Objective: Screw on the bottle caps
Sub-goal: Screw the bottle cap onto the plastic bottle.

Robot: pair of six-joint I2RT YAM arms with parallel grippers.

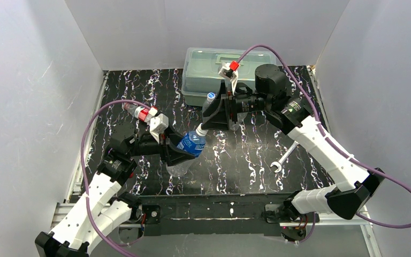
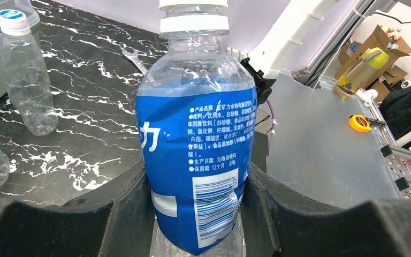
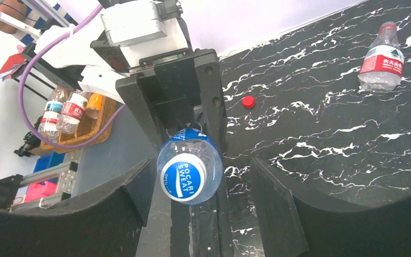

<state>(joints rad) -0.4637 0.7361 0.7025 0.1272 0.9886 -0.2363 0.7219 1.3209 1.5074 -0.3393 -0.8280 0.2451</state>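
The blue-label bottle [image 2: 195, 160] is held roughly level, well above the table, and my left gripper [image 2: 198, 219] is shut on its lower body. In the top view this bottle [image 1: 193, 143] points toward my right gripper [image 1: 206, 124]. A blue-and-white cap [image 3: 184, 176] sits on its neck. It lies between the open jaws of my right gripper [image 3: 203, 206], close to the left finger, with a gap on both sides. A loose red cap [image 3: 249, 101] lies on the black marbled table. The red-label bottle [image 3: 382, 67] rests farther off. A plain bottle [image 2: 24, 75] wears a blue-and-white cap [image 2: 12, 19].
A large translucent lidded box [image 1: 219, 69] stands at the back, the plain bottle [image 1: 210, 98] just in front of it. A silver wrench [image 1: 281, 160] lies right of centre. White walls close in three sides. The red-label bottle [image 1: 138, 111] lies at the back left.
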